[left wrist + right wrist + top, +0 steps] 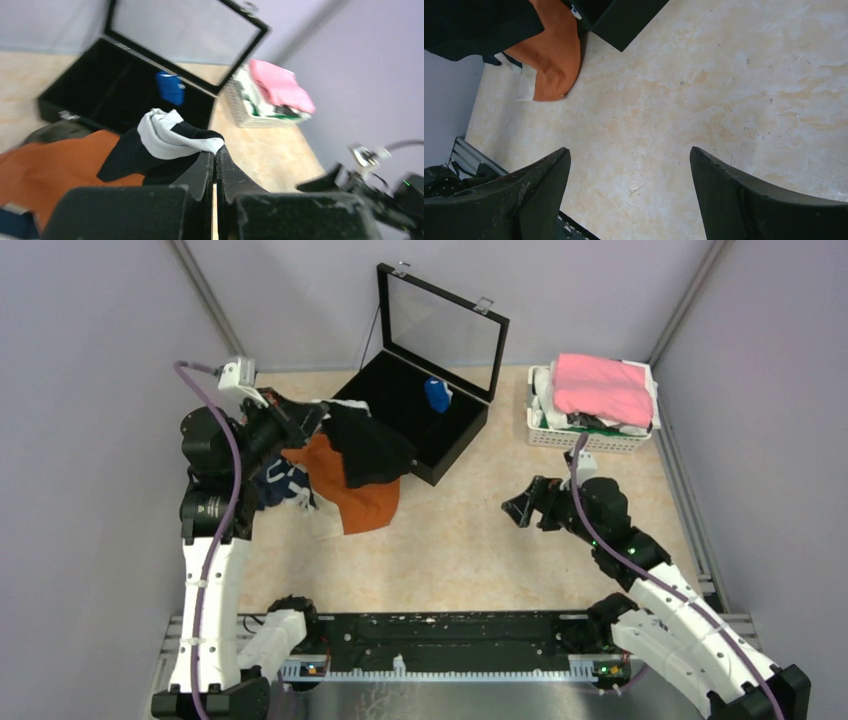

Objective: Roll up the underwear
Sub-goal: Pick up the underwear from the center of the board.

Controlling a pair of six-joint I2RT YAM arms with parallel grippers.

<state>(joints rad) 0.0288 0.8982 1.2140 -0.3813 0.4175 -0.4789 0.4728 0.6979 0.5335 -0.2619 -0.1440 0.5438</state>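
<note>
Seen from above, a beige tabletop [470,550] with two robot arms. The left gripper [215,154], at far left, is closed tight on the black underwear [375,448] – its white waistband bunches at the fingertips. That black pair hangs over a rust-orange pair [355,500], which lies beside a navy pair [280,485]. Behind them an open black box [400,425] holds a small blue roll [437,395]. The right gripper [629,155] hovers over bare tabletop, jaws spread wide and holding nothing. At far right – a white basket [590,438] with a pink cloth [600,385] on top.
</note>
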